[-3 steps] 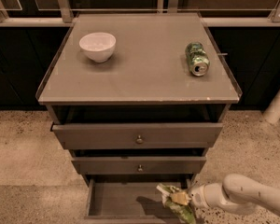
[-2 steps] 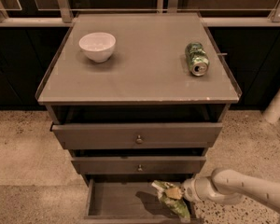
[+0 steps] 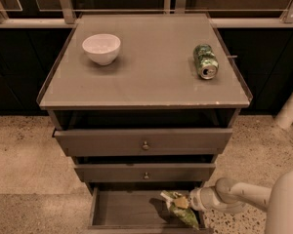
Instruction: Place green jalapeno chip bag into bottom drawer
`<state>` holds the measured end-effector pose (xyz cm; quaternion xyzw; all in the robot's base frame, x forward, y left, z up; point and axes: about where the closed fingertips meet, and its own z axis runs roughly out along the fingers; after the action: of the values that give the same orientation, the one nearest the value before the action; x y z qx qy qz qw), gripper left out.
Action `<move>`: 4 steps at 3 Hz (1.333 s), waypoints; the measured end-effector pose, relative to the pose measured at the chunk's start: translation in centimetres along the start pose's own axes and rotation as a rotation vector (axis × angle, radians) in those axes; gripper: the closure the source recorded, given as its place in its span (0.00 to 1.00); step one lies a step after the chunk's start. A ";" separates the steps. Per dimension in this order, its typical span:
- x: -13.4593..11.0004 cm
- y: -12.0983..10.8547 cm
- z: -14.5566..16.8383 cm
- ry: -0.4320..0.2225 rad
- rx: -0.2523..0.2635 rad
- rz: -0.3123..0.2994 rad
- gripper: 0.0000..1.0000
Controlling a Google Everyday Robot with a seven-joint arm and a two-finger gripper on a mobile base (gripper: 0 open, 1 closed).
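Note:
The green jalapeno chip bag [image 3: 178, 208] is a crumpled green foil bag with pale patches, hanging over the right part of the open bottom drawer [image 3: 124, 208]. My gripper [image 3: 185, 202] reaches in from the right on a white arm and is shut on the bag's upper end. The bag's lower end points down toward the drawer's front right corner. The drawer's flat interior is bare on the left.
A white bowl [image 3: 101, 48] stands at the cabinet top's back left. A green soda can [image 3: 205, 61] lies on its side at the right. Two upper drawers with round knobs [image 3: 145, 145] are partly pulled out. A white post [image 3: 290, 106] stands at the right.
The arm has moved left, carrying the bag further in over the bottom drawer. The bag stays in the gripper.

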<state>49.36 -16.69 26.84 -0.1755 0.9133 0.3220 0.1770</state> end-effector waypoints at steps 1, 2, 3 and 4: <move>1.6 -2.5 1.0 -0.009 0.029 0.052 1.00; 3.0 -4.2 1.6 -0.006 0.048 0.095 1.00; 3.0 -4.2 1.6 -0.006 0.048 0.095 0.83; 3.0 -4.2 1.6 -0.006 0.048 0.095 0.60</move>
<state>48.92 -19.37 22.14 -0.1266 0.9275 0.3088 0.1684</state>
